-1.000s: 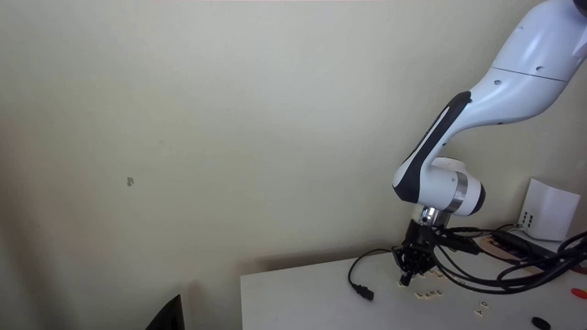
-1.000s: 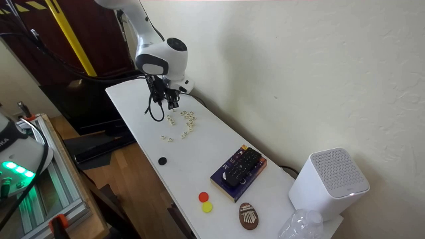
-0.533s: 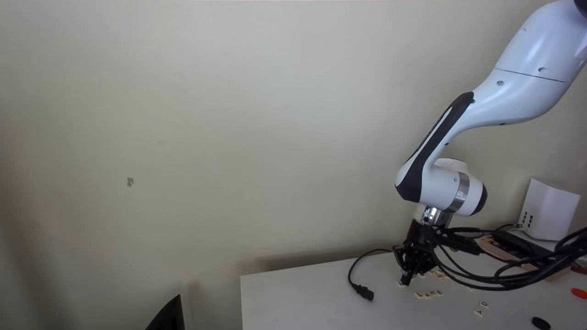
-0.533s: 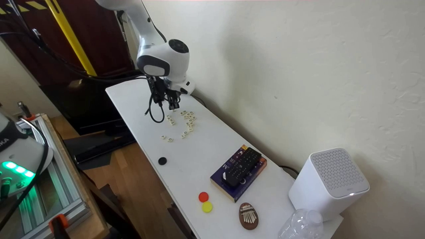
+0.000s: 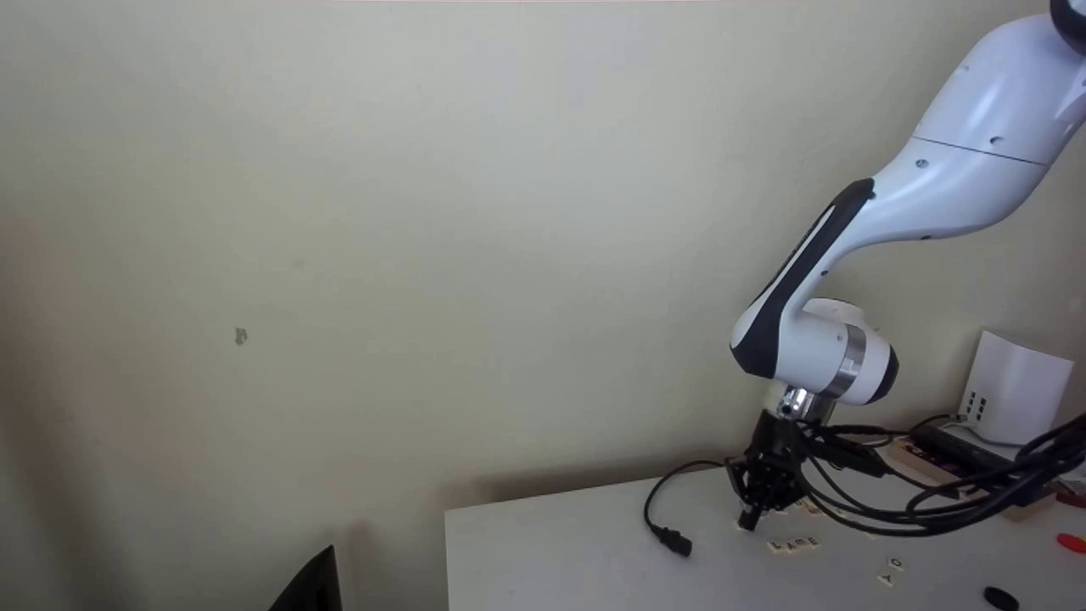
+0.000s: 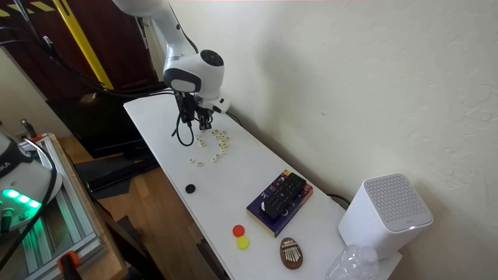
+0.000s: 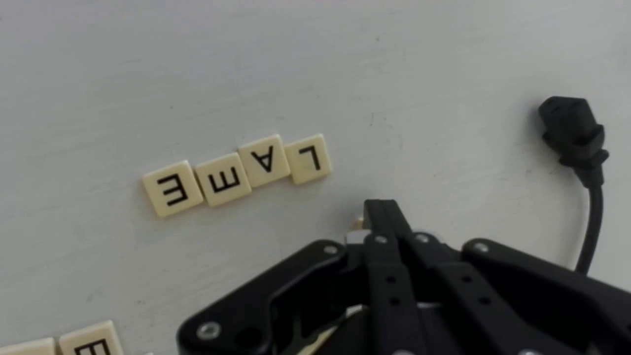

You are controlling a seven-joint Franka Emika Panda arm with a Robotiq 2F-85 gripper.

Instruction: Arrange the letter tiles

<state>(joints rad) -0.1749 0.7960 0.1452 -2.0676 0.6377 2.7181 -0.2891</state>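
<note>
My gripper (image 7: 380, 204) is shut, its two fingertips pressed together with nothing between them. It points down at the white table, low over the surface in both exterior views. Just left of the fingertips in the wrist view, the edge of a letter tile (image 7: 358, 224) peeks out; the rest is hidden behind them. Farther up and left lies a slanting row of tiles, upside down in this view: L (image 7: 308, 159), A (image 7: 264, 160), a comb-shaped letter (image 7: 223, 179) and E (image 7: 173, 189). More tiles (image 7: 91, 340) show at the lower left. An exterior view has a loose tile cluster (image 6: 222, 136) beside the gripper.
A black cable plug (image 7: 572, 130) lies right of the gripper in the wrist view. Arm cables (image 5: 925, 518) droop over the table. Farther along are a black disc (image 6: 190, 188), a book (image 6: 256, 214) bearing a remote (image 6: 284, 194), and a white box (image 6: 373, 221).
The arm has shifted slightly and the gripper has come down a little, so its fingertips cover more of the tile beside them. The row and cluster of tiles have stayed put.
</note>
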